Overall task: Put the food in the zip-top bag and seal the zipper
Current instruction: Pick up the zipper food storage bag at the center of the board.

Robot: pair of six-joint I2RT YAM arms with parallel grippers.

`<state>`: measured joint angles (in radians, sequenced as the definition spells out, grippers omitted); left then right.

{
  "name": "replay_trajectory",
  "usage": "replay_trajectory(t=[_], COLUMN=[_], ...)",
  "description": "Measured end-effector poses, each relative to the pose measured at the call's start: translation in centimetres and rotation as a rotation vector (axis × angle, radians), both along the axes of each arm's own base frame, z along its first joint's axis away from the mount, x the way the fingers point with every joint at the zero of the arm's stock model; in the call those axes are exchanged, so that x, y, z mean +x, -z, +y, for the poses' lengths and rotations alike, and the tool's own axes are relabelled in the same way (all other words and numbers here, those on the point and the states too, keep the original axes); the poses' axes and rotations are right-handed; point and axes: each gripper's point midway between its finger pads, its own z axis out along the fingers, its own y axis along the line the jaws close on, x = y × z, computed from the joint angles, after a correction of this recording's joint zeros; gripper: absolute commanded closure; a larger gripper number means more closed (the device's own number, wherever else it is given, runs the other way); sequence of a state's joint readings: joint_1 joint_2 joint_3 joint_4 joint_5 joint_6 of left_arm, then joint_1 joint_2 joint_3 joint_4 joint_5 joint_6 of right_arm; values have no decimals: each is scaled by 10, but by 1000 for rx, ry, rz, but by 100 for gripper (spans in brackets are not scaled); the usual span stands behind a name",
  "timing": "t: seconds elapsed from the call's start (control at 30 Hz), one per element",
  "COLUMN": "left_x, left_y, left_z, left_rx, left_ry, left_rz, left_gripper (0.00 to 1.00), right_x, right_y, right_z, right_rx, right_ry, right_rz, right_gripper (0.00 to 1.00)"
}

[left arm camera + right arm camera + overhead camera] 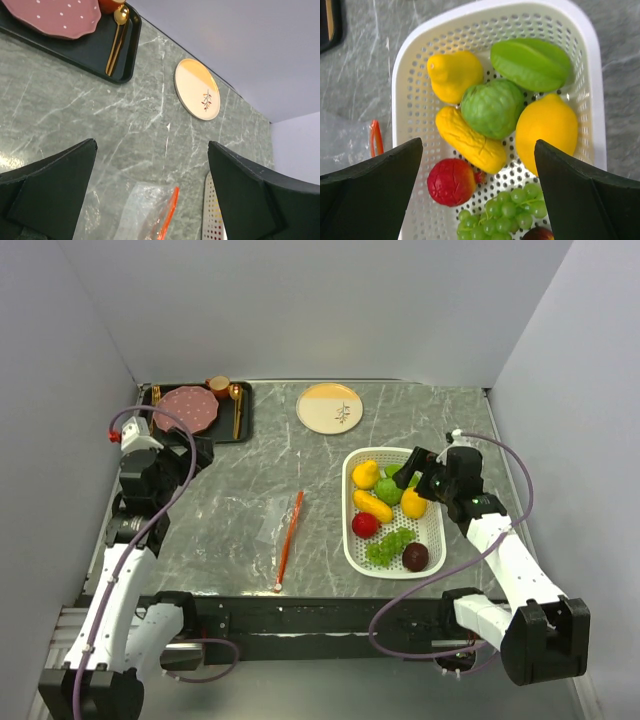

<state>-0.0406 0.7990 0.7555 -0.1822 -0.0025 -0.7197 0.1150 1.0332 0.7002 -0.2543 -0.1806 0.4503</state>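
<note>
right gripper (477, 192) wide open, empty, over white basket (396, 107), its wrist cam shows green leafy piece (531, 62) half hidden from above, left gripper (152, 197) open, empty, near zip-top bag (142, 207)

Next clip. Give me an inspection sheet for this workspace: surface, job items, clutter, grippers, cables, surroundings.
Surface: grey-green marble tabletop, no spills seen.
Job's things: food all in the white basket; zip-top bag flat on the table left of it, looks empty; zipper along its right edge.
Clutter: black tray far left with pink plate, orange cup, gold spoon; round plate far centre.
Grippers: left gripper open, holding nothing, left of the bag; right gripper open over the basket.
Cables: purple cable looped along each arm.
Surroundings: plain grey walls, nothing else seen.
</note>
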Motion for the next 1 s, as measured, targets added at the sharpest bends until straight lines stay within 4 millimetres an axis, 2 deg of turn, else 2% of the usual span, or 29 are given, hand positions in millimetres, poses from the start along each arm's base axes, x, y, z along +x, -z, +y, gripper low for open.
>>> replay_trajectory(t=[0.27,0.47,0.63,0.73,0.83,1.0], left_x=[-32,-52,-49,-47,-56,-75], left_y=[-10,-9,2,18,38,37], left_z=[-2,-5,-15,-28,-36,-42], left_rx=[-56,-50,-10,9,27,70], left_ry=[-4,26,103,191,241,301], left_rz=[-32,-58,54,129,212,217], left_gripper=[1,1,1,1,1,1], right_x=[-16,-13,-10,-6,-5,-5], right_y=[14,-1,-17,-21,-17,-20], right_z=[3,14,8,9,9,9], right_rx=[36,160,156,148,125,109], right_ry=[19,85,131,117,102,92], right_rz=[104,27,-16,-24,-13,-4], right_gripper=[0,0,0,0,0,0])
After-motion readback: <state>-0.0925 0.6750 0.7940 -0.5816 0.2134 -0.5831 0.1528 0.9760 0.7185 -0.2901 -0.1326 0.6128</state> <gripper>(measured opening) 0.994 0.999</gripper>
